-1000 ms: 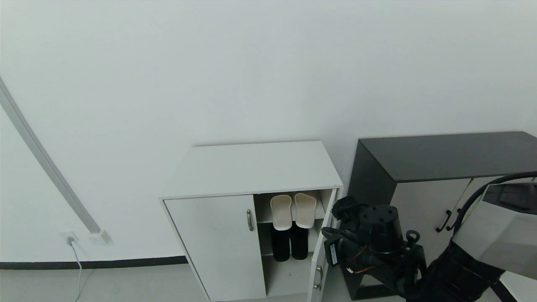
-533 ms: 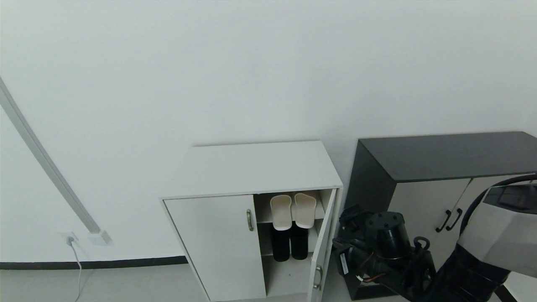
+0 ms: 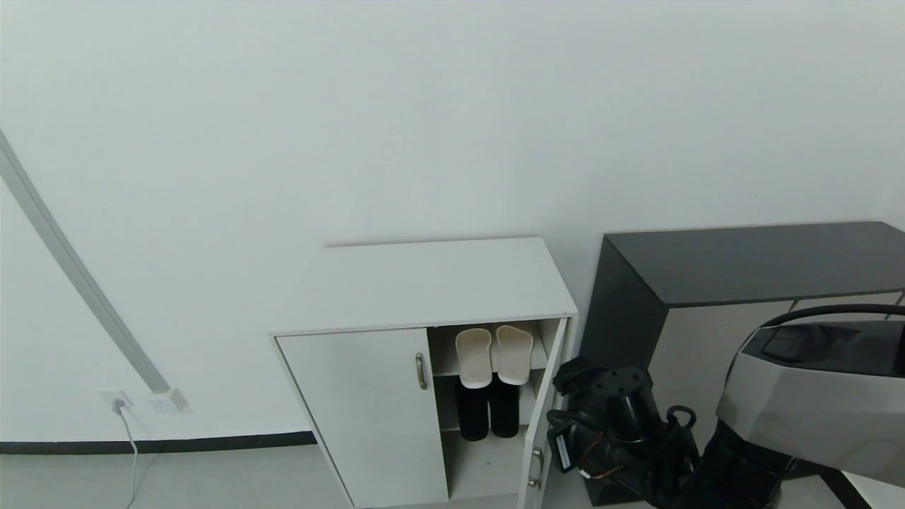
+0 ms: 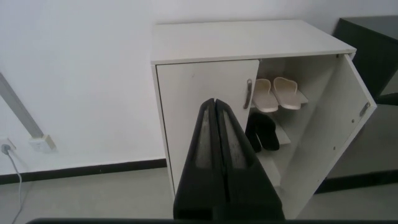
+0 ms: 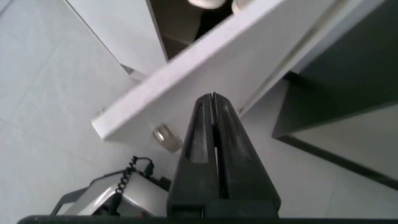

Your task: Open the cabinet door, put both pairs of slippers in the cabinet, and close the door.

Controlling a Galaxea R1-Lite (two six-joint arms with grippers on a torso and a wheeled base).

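I see the white cabinet [image 3: 431,283] standing against the wall with its left door [image 3: 360,410] shut and its right door [image 3: 548,396] swung well open. Both pairs are inside, in the right half: the cream slippers [image 3: 493,355] lie side by side on the upper shelf, at its front edge, and the black slippers [image 3: 488,417] sit on the shelf just below them, also at the front edge. My right gripper [image 5: 213,96] is low beside the open door, on its outer side near the door handle [image 5: 165,137]; its jaws are pressed together and hold nothing, and I cannot tell whether they touch the panel. My left gripper [image 4: 214,101] hangs in front of the cabinet, apart from it, facing the shut door, jaws also pressed together and empty. A dark cabinet [image 3: 742,261] stands just beside the white one, on its right.
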